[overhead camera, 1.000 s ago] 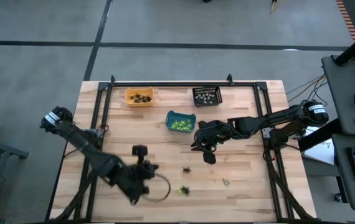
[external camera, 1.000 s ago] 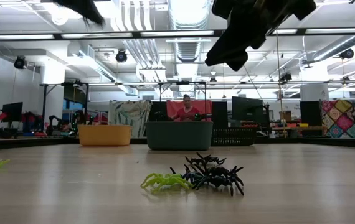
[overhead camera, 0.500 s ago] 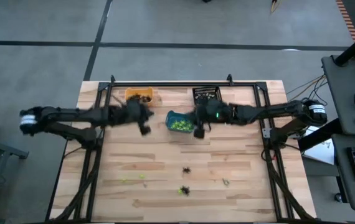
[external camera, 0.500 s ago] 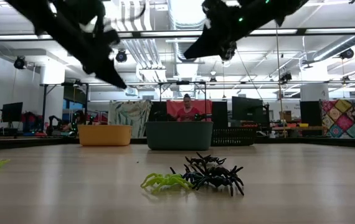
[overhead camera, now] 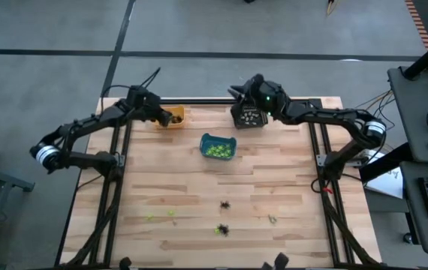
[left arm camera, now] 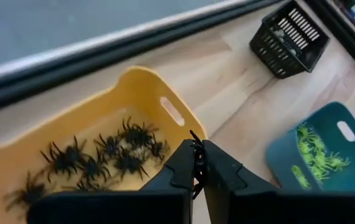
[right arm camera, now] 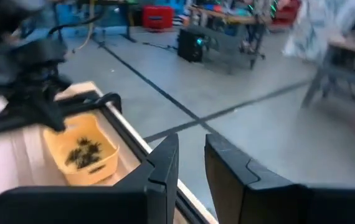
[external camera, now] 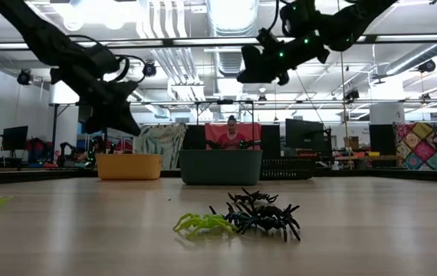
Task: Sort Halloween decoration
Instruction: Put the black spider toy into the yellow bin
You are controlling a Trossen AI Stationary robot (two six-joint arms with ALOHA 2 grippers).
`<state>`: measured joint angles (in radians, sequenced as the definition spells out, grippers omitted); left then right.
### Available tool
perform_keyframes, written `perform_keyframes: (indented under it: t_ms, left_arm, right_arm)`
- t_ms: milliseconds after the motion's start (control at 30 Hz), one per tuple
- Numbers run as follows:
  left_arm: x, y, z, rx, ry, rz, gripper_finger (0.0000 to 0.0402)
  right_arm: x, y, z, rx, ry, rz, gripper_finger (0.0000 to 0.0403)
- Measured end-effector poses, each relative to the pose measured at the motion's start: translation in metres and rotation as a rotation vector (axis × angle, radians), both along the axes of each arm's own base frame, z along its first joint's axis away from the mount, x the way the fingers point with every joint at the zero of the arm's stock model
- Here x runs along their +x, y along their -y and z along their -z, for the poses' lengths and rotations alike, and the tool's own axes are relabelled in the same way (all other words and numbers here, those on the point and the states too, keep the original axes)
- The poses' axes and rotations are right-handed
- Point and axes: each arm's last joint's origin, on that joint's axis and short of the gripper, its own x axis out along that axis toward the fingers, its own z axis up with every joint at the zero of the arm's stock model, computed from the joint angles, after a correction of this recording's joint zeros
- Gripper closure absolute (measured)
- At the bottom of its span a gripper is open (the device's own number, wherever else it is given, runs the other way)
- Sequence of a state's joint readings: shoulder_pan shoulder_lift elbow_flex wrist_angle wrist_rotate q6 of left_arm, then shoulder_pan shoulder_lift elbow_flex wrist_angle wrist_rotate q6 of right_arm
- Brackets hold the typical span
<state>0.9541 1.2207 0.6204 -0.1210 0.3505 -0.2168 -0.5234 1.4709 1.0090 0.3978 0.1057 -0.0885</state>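
My left gripper (left arm camera: pixel 197 149) hangs over the orange bin (left arm camera: pixel 159 93), which holds several black spiders (left arm camera: pixel 96 162). It is shut on one more black spider, also seen at the bin in the high view (overhead camera: pixel 165 114). My right gripper (overhead camera: pixel 235 91) is level at the table's far edge, above the black basket (overhead camera: pixel 250 118). Its fingers (right arm camera: pixel 168 155) stand slightly apart with nothing seen between them. The teal bin (overhead camera: pixel 217 146) holds green spiders. Loose black spiders (overhead camera: pixel 224 204) and green ones (overhead camera: pixel 215 231) lie on the table's near half. My left gripper pinches a black spider between its two fingertips; only thin black legs (left arm camera: pixel 194 135) stick out past them. The fingers slant downward over the orange bin's corner. The spider is lifted clear above the bin.
More green spiders (overhead camera: pixel 152 217) (overhead camera: pixel 272 220) lie near the front edge. In the low view a black and green cluster (external camera: pixel 261 215) sits close to the camera. A person in red (external camera: pixel 230 134) sits far behind the table. A dark frame rail (overhead camera: pixel 199 101) runs along the far edge.
My left gripper has swung from the table's near left up to the far edge and over the orange bin, rolling as it went. My right gripper has gone from the table's middle past the teal bin to the black basket, rising slightly and tipping to level.
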Motion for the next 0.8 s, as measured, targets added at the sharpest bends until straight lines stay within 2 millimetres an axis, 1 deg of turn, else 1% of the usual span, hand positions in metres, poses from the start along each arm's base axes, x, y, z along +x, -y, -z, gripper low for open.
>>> perform_keyframes:
  t_ms: [67, 200, 300, 367, 500, 633, 800]
  left_arm:
    - [0.002, -0.003, -0.004, -0.048, -0.02, -0.02, 0.0402]
    - [0.004, -0.009, -0.012, -0.144, -0.143, -0.073, 0.0401]
    - [0.005, -0.012, -0.012, -0.182, -0.223, -0.073, 0.0401]
    - [0.009, -0.016, -0.013, -0.191, -0.223, -0.062, 0.0401]
    - [0.016, -0.028, -0.01, -0.15, -0.248, -0.051, 0.0401]
    - [0.027, -0.043, -0.001, -0.15, -0.262, -0.041, 0.0401]
    - [0.04, -0.061, 0.018, -0.198, -0.304, -0.031, 0.0401]
  right_arm:
    - [-0.003, 0.007, 0.002, 0.094, 0.045, 0.039, 0.0335]
    - [-0.011, 0.016, 0.01, 0.373, 0.117, 0.135, 0.0335]
    - [-0.014, 0.016, 0.017, 0.565, 0.12, 0.183, 0.0335]
    - [-0.014, 0.015, 0.017, 0.635, 0.107, 0.164, 0.0335]
    - [-0.011, 0.013, 0.011, 0.689, 0.088, 0.093, 0.0335]
    - [-0.01, 0.014, 0.005, 0.68, 0.09, 0.09, 0.0335]
    - [-0.011, 0.019, -0.001, 0.667, 0.108, 0.097, 0.0335]
